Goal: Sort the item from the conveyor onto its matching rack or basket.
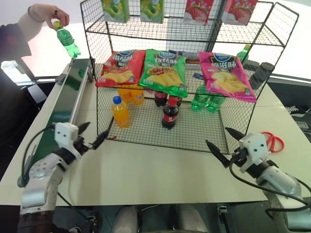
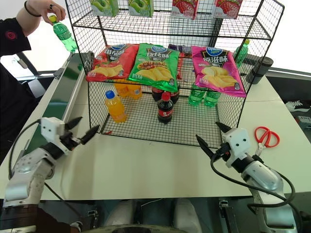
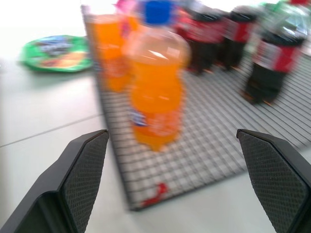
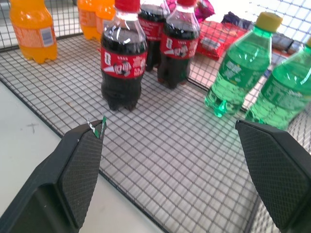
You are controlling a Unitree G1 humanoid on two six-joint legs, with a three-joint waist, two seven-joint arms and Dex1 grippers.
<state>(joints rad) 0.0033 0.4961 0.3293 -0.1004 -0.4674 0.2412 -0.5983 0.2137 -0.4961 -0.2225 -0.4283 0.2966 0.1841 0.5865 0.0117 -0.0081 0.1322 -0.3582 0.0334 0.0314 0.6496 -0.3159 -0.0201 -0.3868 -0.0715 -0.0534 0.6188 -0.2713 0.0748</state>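
Over the far end of the conveyor [image 1: 65, 99], at my far left, a person's hand [image 1: 51, 13] holds the green bottle [image 1: 67, 41] by its yellow cap, clear of the belt. Nearer me, my left hand [image 1: 90, 136] hangs wide open and empty above the desk [image 1: 146, 172], just outside the wire basket [image 1: 194, 138]. My right hand [image 1: 225, 143] is likewise spread and empty, at the basket's front right corner.

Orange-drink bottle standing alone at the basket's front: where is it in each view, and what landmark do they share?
Left eye: orange-drink bottle, basket's left front corner.
Right eye: same corner.
Left wrist: close ahead, between the fingers.
Right wrist: beyond the front cola bottle, at.
Shared landmark: basket's mesh floor.
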